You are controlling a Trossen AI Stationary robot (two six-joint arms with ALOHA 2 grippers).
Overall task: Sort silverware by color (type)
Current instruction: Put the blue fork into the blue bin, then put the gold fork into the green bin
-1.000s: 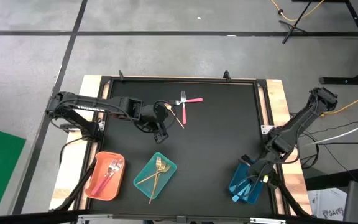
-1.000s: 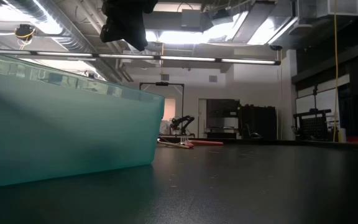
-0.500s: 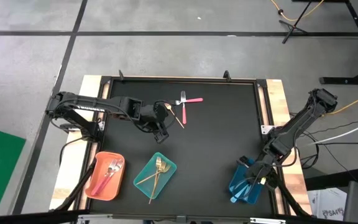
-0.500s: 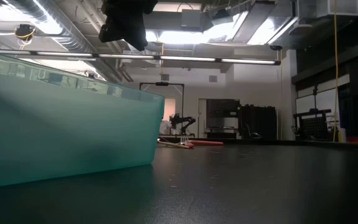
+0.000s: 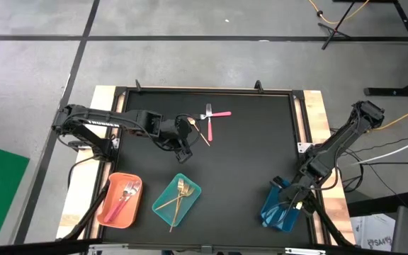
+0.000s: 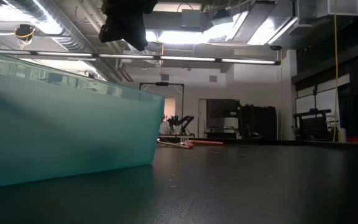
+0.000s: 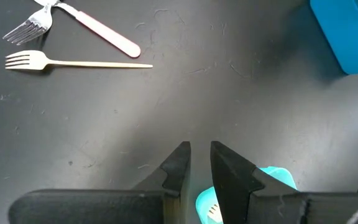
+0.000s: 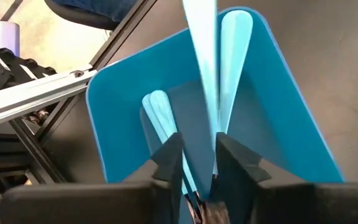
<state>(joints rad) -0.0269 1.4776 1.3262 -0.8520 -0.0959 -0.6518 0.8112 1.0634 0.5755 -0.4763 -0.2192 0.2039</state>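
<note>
The right gripper [image 8: 197,163] stood slightly spread over the blue tray [image 8: 291,118], a light-blue handle [image 8: 202,68] between its fingers; whether it gripped, unclear.

Gripper: the right gripper [image 8: 199,158] points down into the blue tray [image 8: 288,118], its 2 dark fingers [image 8: 169,155] slightly apart.
Between the fingers: a light-blue handle [image 8: 202,62] runs up the gap; whether it is clamped or loose cannot be told.
Tray contents: 3 more light-blue handles, one [image 8: 234,50] beside the central one, the other [image 8: 160,118] 2 together at the left.
Surroundings: black table surface [image 8: 328,56]; metal frame bars [image 8: 30,93] beyond the tray.
</note>
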